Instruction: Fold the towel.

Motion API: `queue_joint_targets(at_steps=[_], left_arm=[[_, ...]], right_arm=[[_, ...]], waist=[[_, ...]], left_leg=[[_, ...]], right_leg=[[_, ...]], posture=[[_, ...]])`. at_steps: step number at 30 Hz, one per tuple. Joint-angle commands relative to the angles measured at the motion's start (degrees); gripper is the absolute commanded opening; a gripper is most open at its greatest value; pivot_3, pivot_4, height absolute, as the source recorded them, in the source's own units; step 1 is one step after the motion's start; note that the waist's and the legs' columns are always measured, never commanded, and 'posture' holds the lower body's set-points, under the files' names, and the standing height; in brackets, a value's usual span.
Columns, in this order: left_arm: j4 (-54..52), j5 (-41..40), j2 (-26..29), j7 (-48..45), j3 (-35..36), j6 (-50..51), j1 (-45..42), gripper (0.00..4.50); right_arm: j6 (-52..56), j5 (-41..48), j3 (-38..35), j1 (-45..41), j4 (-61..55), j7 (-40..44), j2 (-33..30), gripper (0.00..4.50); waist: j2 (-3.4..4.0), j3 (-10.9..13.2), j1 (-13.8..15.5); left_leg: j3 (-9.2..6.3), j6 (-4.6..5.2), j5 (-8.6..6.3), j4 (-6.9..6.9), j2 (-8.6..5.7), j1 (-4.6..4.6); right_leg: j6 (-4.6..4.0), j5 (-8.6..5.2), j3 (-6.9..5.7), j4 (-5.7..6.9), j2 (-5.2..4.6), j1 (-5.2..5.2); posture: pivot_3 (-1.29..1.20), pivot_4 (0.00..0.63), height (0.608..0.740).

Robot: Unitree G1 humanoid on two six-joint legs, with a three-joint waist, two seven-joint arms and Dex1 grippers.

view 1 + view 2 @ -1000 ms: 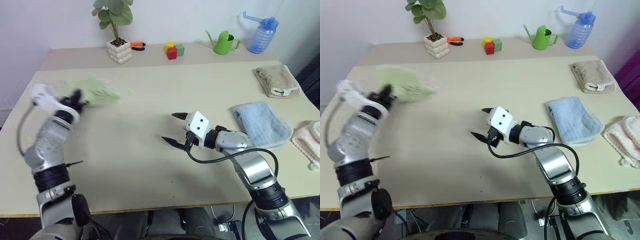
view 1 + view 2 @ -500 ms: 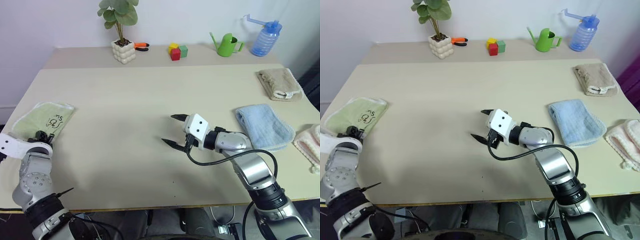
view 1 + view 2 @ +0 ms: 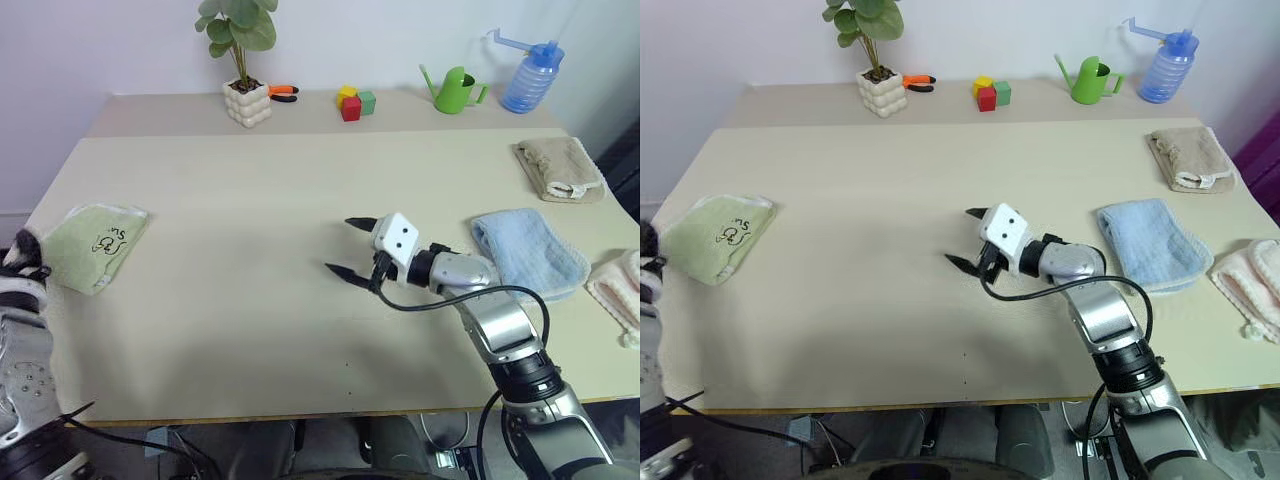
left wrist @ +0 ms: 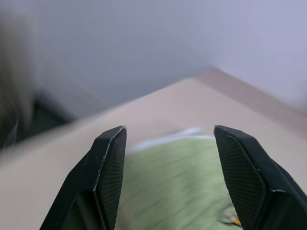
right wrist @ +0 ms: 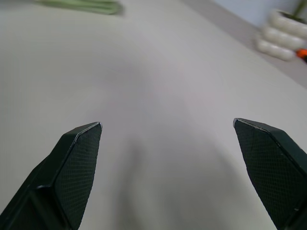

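Lying folded at the table's left edge, the towel is showing its pale edging and a small dark squiggle mark on top; nothing is touching it. I am seeing my left gripper just short of it in the left wrist view, jaws parted with green cloth showing in the gap beyond them, gripping nothing. My right gripper is hovering over bare tabletop near the middle, well apart from the towel, fingers spread wide and empty.

A light blue folded towel is lying just beyond the right arm, a beige folded towel farther back. Along the far ledge are standing a potted plant, coloured blocks, a green watering can and a blue spray bottle.
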Motion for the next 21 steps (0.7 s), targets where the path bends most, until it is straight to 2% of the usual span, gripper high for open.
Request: queue_joint_targets(at_steps=[1,4,10,21], left_arm=[[-8.7,6.4,6.3,-14.7,-13.6,-2.9,5.3,2.94],[-11.0,10.1,7.5,-18.9,-19.2,-5.3,7.9,2.94],[-8.7,11.1,4.8,-22.9,-22.6,-6.6,6.6,2.94],[-7.9,13.2,2.3,-25.3,-24.1,-6.2,4.6,2.94]], right_arm=[[-1.1,2.4,-5.4,-1.4,2.6,-0.2,-1.2,4.50],[-1.4,2.5,-7.6,-1.8,5.3,-0.4,-2.1,4.50],[-0.8,3.7,-11.2,-0.5,8.6,1.3,-4.9,4.50],[0.3,4.7,-12.6,1.2,8.0,2.2,-7.3,4.50]], waist=[[0.12,0.0,-0.1],[0.24,0.0,-0.5],[0.34,0.1,-0.8],[0.34,0.1,-0.3]], left_leg=[[0.00,0.24,-0.14,0.00,0.00,0.00],[0.10,0.32,-0.19,-0.10,0.01,0.03],[0.16,0.26,-0.22,-0.16,0.27,0.00],[0.20,0.30,-0.25,-0.09,0.24,-0.01]], right_leg=[[0.00,0.00,0.00,0.00,0.00,0.00],[0.00,0.00,0.11,-0.02,-0.01,-0.05],[-0.14,-0.04,0.13,0.04,0.17,-0.22],[-0.13,-0.03,0.12,0.02,0.13,-0.17]], posture=[[0.00,0.150,0.730],[0.00,0.150,0.730],[0.00,0.150,0.730],[0.00,0.150,0.730]])
